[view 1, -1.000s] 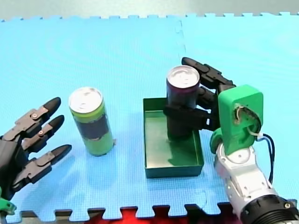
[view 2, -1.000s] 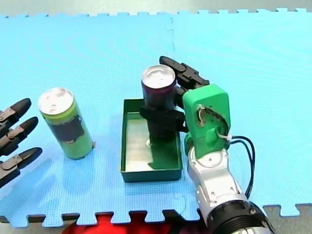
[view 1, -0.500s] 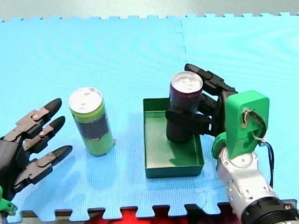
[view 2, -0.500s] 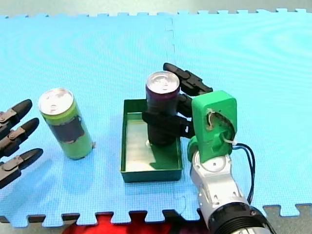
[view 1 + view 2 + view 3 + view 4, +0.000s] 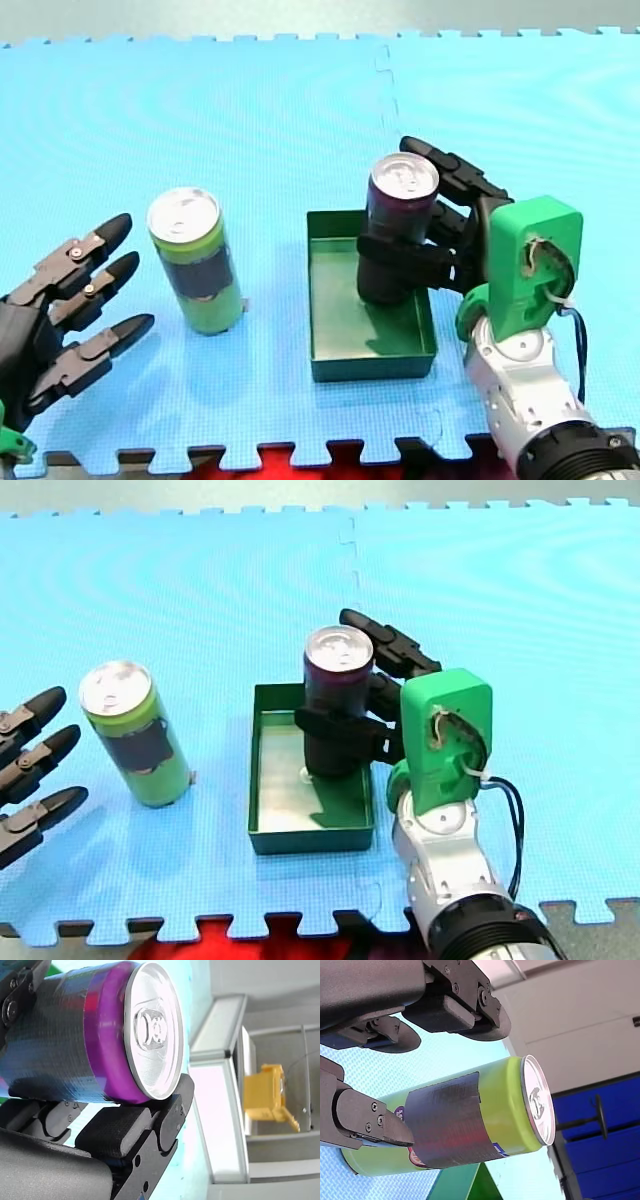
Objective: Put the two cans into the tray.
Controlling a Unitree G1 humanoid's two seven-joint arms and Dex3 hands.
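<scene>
In the head views, the purple can (image 5: pixel 397 230) is gripped by the right hand (image 5: pixel 462 235), its base inside the green tray (image 5: pixel 372 366). The green can (image 5: pixel 196 262) is stood upright on the mat (image 5: pixel 200 110) left of the tray, apart from the empty, unclenched left hand (image 5: pixel 60 322). In the first wrist view, the purple can is clamped by black fingers (image 5: pixel 131 1129). In the second wrist view, the green can is seen beyond fingers (image 5: pixel 457 1005).
</scene>
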